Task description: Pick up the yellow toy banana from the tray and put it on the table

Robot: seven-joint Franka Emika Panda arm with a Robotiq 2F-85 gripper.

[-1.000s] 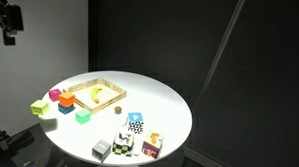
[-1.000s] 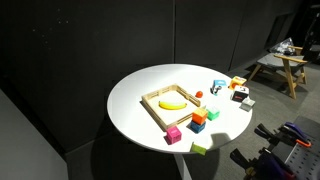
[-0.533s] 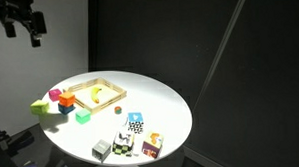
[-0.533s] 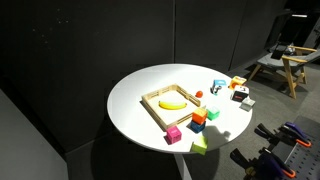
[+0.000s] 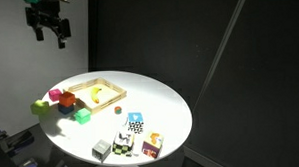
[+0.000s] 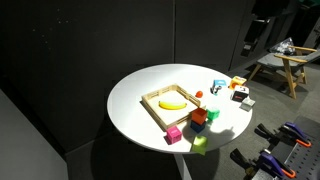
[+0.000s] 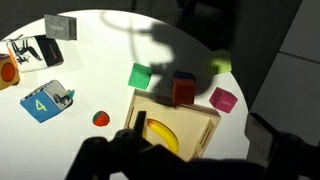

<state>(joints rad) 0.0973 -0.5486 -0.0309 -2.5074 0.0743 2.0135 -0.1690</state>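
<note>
The yellow toy banana (image 5: 97, 93) is seen lying inside the tray (image 5: 108, 100), which is set on the left part of the table (image 5: 158, 101) in an exterior view. The gripper (image 5: 50, 39) is held high above the far left edge, fingers spread, nothing grasped.
</note>
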